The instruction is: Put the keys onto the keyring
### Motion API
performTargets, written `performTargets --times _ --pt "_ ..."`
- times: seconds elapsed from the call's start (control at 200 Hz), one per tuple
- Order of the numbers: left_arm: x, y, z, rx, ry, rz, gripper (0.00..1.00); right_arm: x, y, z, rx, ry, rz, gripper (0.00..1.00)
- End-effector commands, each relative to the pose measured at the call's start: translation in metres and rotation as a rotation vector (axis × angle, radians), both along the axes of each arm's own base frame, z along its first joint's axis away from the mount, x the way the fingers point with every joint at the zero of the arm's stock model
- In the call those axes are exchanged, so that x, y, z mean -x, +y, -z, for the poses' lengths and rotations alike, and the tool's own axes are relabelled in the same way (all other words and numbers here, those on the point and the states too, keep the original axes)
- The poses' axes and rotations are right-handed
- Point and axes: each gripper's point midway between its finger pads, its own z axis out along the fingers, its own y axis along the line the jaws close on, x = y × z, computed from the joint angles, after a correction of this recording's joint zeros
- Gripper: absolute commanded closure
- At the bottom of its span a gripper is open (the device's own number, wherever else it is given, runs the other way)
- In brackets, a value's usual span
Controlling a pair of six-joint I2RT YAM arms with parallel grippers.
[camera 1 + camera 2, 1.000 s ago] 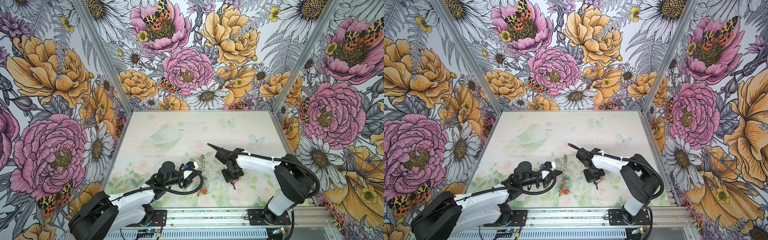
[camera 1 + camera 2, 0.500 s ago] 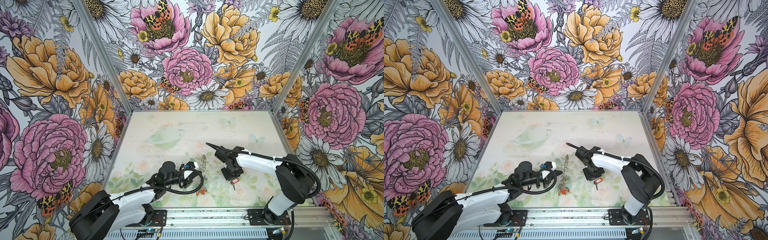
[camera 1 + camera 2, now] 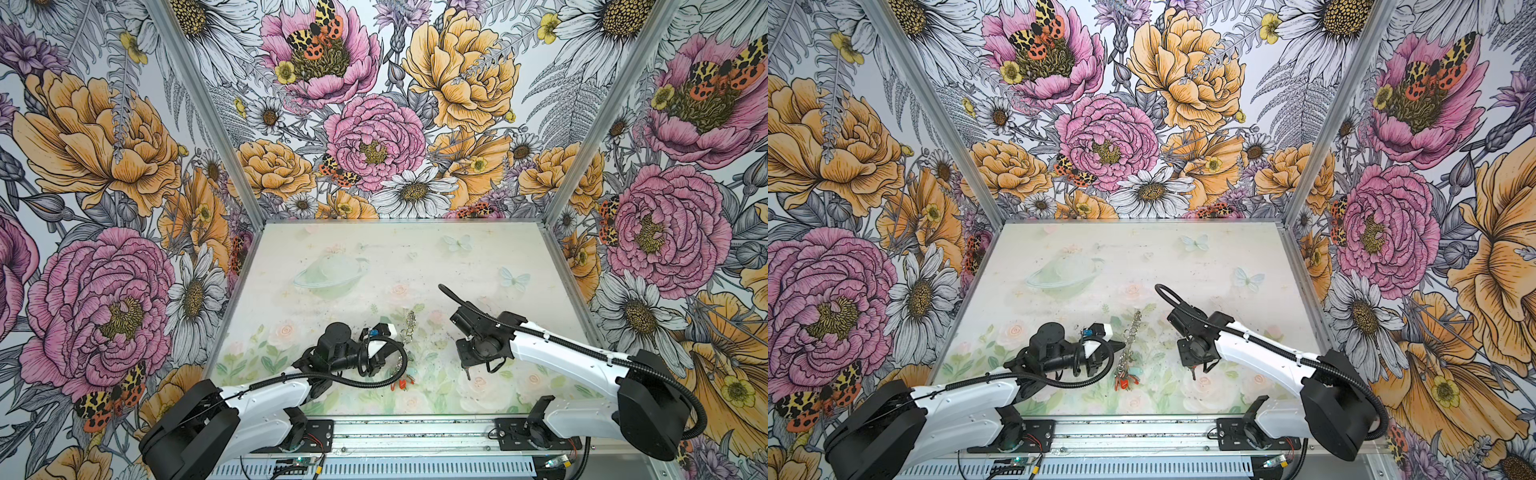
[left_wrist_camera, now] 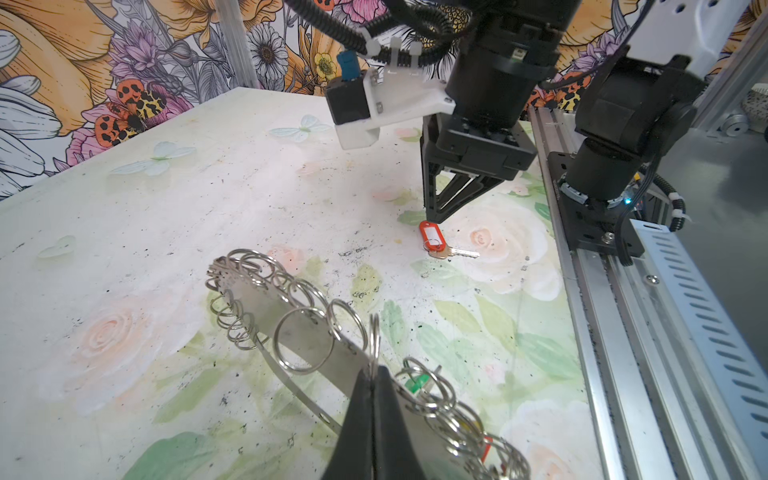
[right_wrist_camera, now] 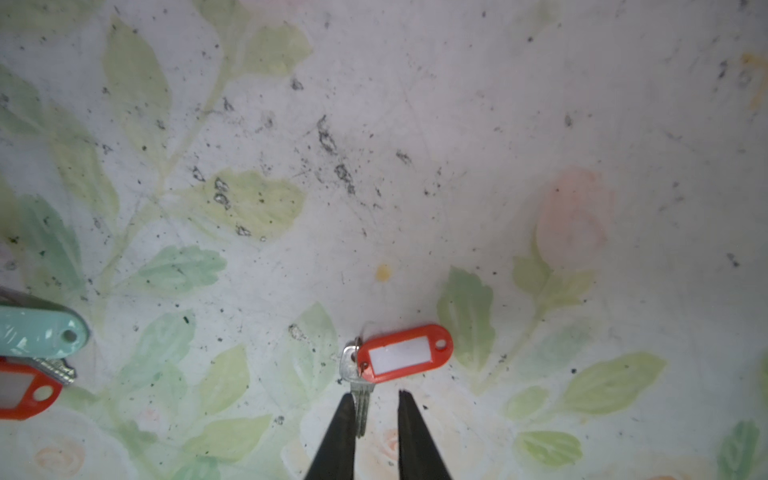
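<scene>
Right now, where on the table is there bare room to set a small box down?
The far half of the table, along the back wall and both side walls, is bare. The near middle is crowded: the left gripper holds the keyring there, and the right gripper, open, stands over the red-tagged key.

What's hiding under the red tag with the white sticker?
A silver key. Its head peeks out from under the red tag, and its blade lies below the fingers of the right gripper. The bit of head beneath the tag is hidden.
</scene>
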Motion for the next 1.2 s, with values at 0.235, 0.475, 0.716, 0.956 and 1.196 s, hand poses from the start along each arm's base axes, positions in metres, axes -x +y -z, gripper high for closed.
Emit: performTargets --times 0.235,0.475,0.716,0.956,1.196 --pt "-0.003 -0.009 -0.023 0.049 -0.056 0.020 1.00 0.000 0.013 0.011 -0.113 -0.059 0.063 0.83" --pt "-0.004 -0.009 -0.024 0.050 -0.056 0.019 1.00 0.001 0.015 0.019 -0.106 -0.051 0.060 0.83" --pt "-0.004 -0.009 -0.023 0.048 -0.052 0.019 1.00 -0.004 0.013 0.023 -0.069 -0.052 0.057 0.88" --pt "-0.004 -0.009 -0.022 0.047 -0.052 0.019 1.00 -0.006 0.017 0.024 -0.044 -0.024 0.031 1.00" --pt "-0.004 -0.009 -0.023 0.047 -0.052 0.021 1.00 0.011 0.019 0.019 0.030 0.144 -0.034 1.00"
